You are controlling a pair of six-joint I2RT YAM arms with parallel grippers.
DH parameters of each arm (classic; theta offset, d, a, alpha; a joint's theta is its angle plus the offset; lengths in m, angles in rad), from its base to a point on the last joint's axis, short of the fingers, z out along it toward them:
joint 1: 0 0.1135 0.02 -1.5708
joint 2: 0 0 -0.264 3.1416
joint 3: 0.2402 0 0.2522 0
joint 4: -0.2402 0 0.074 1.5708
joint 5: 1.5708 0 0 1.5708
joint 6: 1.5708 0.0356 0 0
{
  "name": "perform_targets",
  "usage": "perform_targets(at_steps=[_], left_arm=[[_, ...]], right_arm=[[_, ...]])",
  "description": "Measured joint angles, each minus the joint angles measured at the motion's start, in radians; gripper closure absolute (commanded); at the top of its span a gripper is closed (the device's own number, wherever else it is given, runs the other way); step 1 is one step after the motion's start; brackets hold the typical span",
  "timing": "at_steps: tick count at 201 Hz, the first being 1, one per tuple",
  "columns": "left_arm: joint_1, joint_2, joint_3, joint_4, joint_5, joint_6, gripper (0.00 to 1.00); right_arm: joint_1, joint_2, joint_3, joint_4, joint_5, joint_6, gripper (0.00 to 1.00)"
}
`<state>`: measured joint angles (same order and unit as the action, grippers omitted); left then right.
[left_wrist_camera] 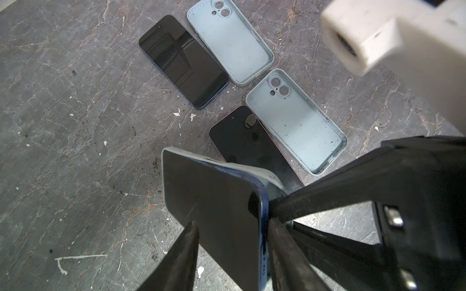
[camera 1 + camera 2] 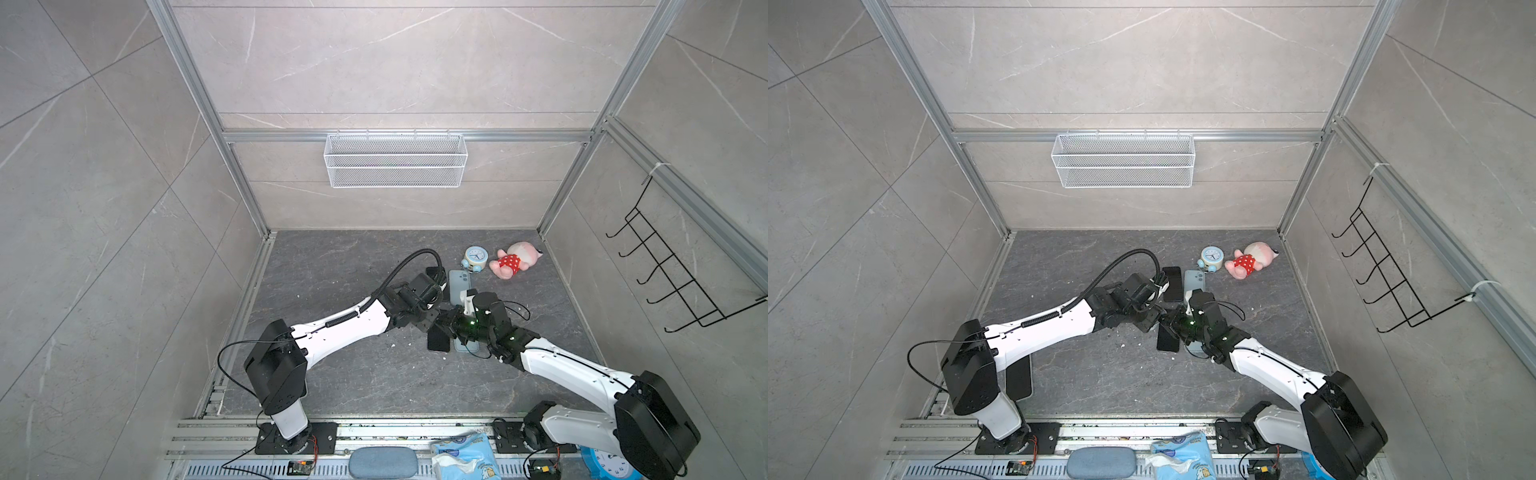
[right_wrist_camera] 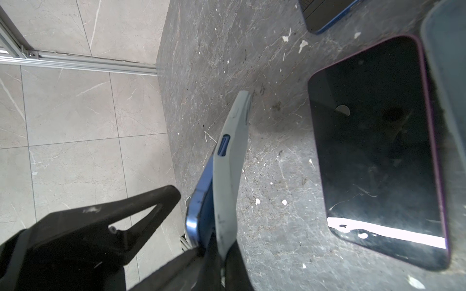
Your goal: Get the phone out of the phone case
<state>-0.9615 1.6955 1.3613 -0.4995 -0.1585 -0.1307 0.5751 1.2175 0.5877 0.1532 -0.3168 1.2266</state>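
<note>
White wire basket [image 2: 395, 160] hangs on the back-wall rail, see-through mesh all round. Below it, the left end effector [image 1: 233, 224] comes in from the left with its jaws partway open. It has its fingers at the near end of the phone [image 1: 211, 199], but whether it's actually squeezing is anyone's guess.

The phone is mid-surface, lifted and tilted, with a dark screen and a blue frame. It's half out of the phone case [image 3: 227, 181]: the near end stands clear of the pale grey shell, and the far end sits inside the rim. On the right, the right end effector [image 3: 218, 257] is clamped tight on the case's loose wall.

Loose on the grey surface [image 2: 332, 374] are two pairs. A blue-edged phone [image 1: 184, 60] lies with a loose case [image 1: 230, 42] just right of it. A purple-edged phone [image 1: 249, 141] lies with a second loose case [image 1: 295, 121] just right of that. Both cases are hollow side up, speckled lining showing. Furthest right are a small alarm clock [image 2: 474, 258] and a pink plush [image 2: 513, 259] lying down.
</note>
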Motion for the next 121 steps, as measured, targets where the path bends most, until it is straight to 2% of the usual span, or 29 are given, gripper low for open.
perform_targets(at_steps=[54,90,121], left_arm=[[-0.005,0.000,-0.033,-0.015,-0.089,0.012,0.68],[-0.002,-0.002,-0.077,-0.015,-0.133,0.029,0.84],[0.001,-0.045,-0.122,-0.002,-0.166,0.048,0.92]], right_arm=[[0.008,0.000,-0.001,0.035,-0.005,0.011,1.00],[0.016,0.000,-0.001,0.050,-0.008,0.015,1.00],[0.031,0.003,-0.001,0.055,-0.013,0.020,1.00]])
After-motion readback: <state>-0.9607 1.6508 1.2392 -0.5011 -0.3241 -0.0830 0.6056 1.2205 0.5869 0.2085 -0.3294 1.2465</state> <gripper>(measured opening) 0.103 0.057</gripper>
